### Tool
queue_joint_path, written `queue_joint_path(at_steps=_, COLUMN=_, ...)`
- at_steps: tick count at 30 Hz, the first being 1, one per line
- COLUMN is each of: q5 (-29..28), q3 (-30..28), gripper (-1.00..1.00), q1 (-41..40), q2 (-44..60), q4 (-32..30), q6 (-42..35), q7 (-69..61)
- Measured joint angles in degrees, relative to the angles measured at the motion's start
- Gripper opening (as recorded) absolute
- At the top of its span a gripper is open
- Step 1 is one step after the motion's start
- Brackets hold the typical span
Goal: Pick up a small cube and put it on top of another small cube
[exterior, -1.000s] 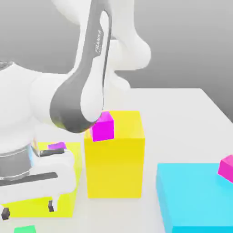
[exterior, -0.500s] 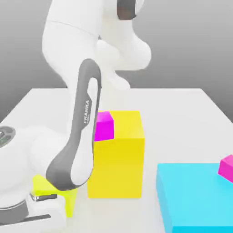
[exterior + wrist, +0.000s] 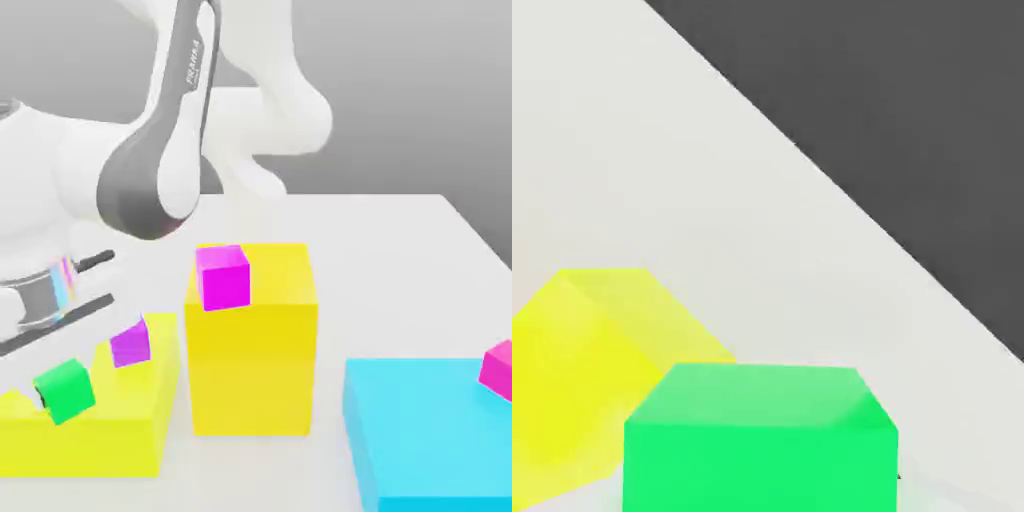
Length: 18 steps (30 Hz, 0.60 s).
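Exterior view: my white arm [image 3: 170, 150] rises at the back, near the middle, and reaches over a white table [image 3: 400, 270] set against a plain grey backdrop. My pincer [image 3: 55, 395] is drawn narrow and grips the green cube [image 3: 66, 390], held clear above the low yellow block [image 3: 100, 430] at the exterior view's left. The violet-purple cube [image 3: 131, 343] sits on that same block, near the green one and apart from it. A taller yellow block [image 3: 252, 345] stands just beside, with a magenta cube [image 3: 223, 276] on its top. A cyan block [image 3: 430, 430] lies at the exterior view's right, bearing another magenta cube [image 3: 497, 368] at its edge. Hand view: the green cube [image 3: 760, 440] sits close before my camera, a yellow block [image 3: 592, 360] behind it, the white table [image 3: 712, 200] beyond, ending in a straight edge against dark grey floor [image 3: 912, 120].
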Motion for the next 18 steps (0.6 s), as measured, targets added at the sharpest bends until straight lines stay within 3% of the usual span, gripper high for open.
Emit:
queue_joint_path(at_steps=15, q5=-17.12, q3=-2.23, gripper=-1.00, q1=-0.83, q2=-27.54, q4=-18.66, q6=-5.21, q7=-44.04)
queue_joint_path(at_steps=18, q5=-18.39, q3=-3.38, gripper=-1.00, q1=-0.19, q2=-26.73, q4=-21.28, q6=-1.29, q7=-47.90)
